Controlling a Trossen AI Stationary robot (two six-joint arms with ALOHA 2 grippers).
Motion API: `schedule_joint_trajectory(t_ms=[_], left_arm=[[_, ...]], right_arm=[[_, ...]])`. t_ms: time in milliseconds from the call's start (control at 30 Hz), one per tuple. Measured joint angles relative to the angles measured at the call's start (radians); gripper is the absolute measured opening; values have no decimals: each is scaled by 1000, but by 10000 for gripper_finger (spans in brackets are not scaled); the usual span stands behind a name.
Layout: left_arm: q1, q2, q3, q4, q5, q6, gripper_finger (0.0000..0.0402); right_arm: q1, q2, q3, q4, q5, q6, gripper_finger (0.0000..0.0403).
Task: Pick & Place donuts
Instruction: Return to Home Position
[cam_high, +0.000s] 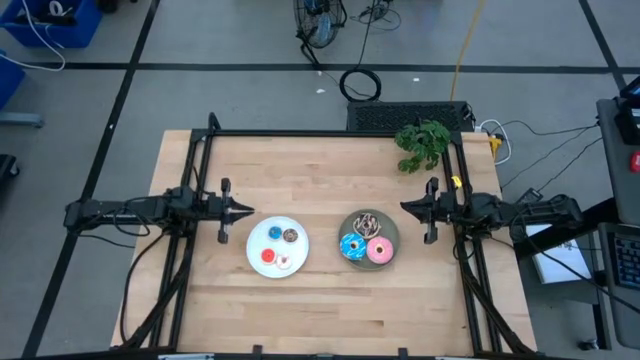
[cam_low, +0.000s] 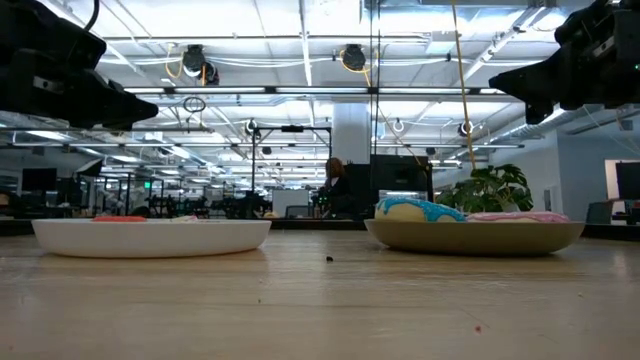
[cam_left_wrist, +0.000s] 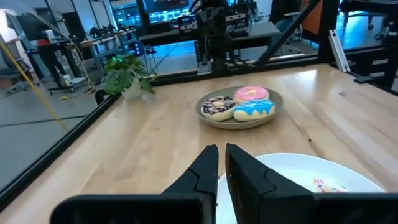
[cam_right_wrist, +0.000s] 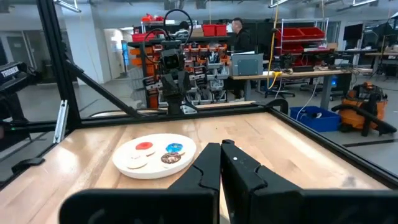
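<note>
Placing looks finished. The four tiny donuts (cam_high: 275, 234) lie on the white plate (cam_high: 254, 249), though the pale one is hard to pick out against it. The three larger donuts (cam_high: 379, 250) sit on the grey plate (cam_high: 393, 227). The left gripper (cam_high: 245, 210) and the right gripper (cam_high: 405, 208) hover just outside their plates, fingers pinched nearly together on nothing. The step in hand is the return to rest, which only calls for drawing both arms back clear.

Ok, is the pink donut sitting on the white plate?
No, the pink donut lies on the grey plate beside the blue donut, apart from the white plate.
</note>
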Motion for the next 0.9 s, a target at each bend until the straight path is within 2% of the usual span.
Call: schedule_joint_trajectory(t_ms=[900], left_arm=[[0,0,0,1,0,0,42]], right_arm=[[0,0,0,0,0,2,0]])
